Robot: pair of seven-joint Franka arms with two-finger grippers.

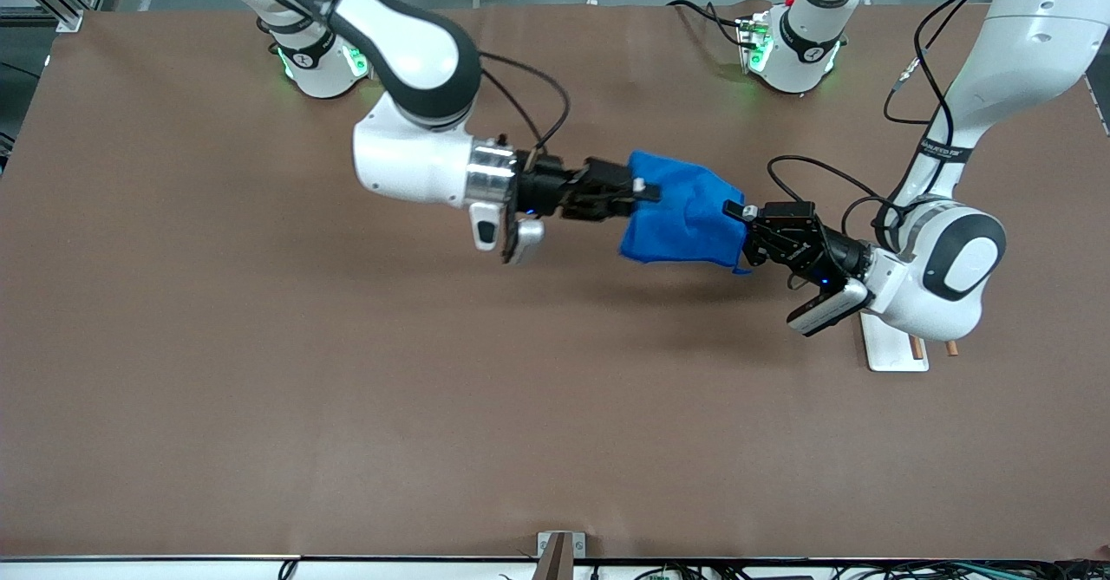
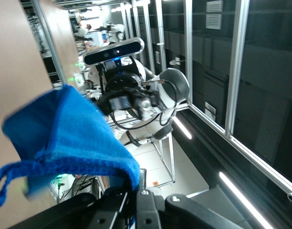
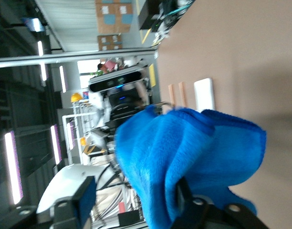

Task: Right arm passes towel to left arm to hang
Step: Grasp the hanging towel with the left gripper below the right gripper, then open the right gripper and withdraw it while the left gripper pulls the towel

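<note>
While towel hangs midair, left claw pinches it.

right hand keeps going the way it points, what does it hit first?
The blue towel right at the right hand, then probably the left hand holding the towel's opposite edge; depth is unclear.

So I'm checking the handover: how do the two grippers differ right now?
The left gripper is shut on the towel at the edge toward the left arm's end of the table, while the right gripper has its fingers spread at the other edge. The left one comes in from the left arm's end, the right one from the right arm's. Both are off the table, meeting the towel mid-air over its middle.
</note>
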